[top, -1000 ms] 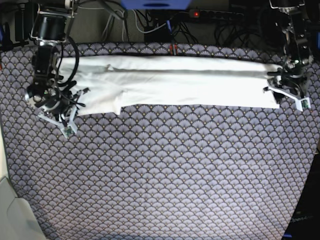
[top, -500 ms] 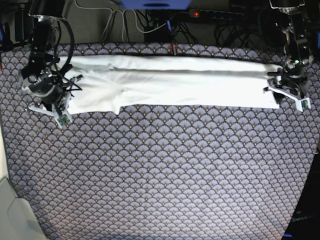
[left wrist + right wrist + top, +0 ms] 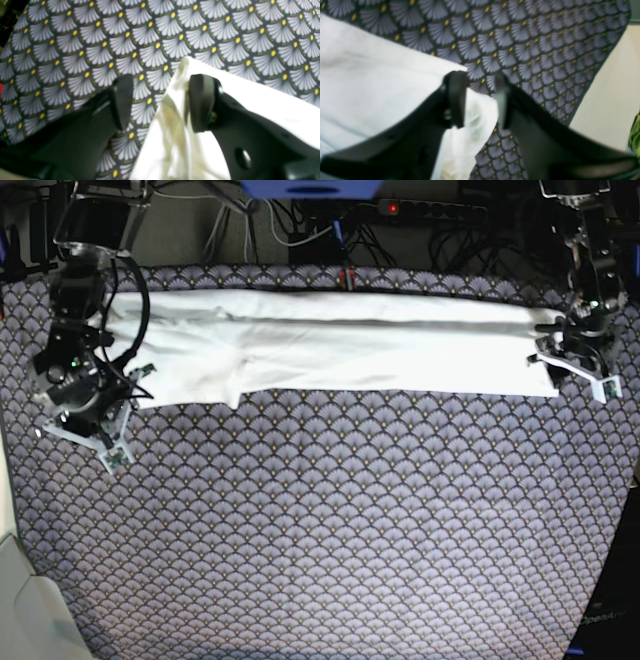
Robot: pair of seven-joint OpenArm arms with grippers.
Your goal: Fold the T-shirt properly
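The large white cotton T-shirt (image 3: 340, 352) is seen lying plain side up as a long, narrow band across the far part of the desk (image 3: 330, 540), which is covered in a dark cloth with a pale fan pattern; no print is visible on it. The lengthwise folding is judged to be done, since layered edges run along the band and a sleeve fold shows near its end on the base view's left. The crosswise folds, by which the strip would be brought into a compact rectangle, are judged to be left. The right hand (image 3: 477, 100) is shown with its fingers parted around a corner of the white cloth; the corner lies between them, but nothing is seen to be pinched. The left hand (image 3: 160, 100) is likewise held apart at the other end, one finger (image 3: 201, 100) resting over the cloth's corner and the other finger (image 3: 122, 100) over the patterned covering, with no grip seen. Both ends are therefore judged to be released, and a fresh grasp is thought to be needed before the strip can be folded across.
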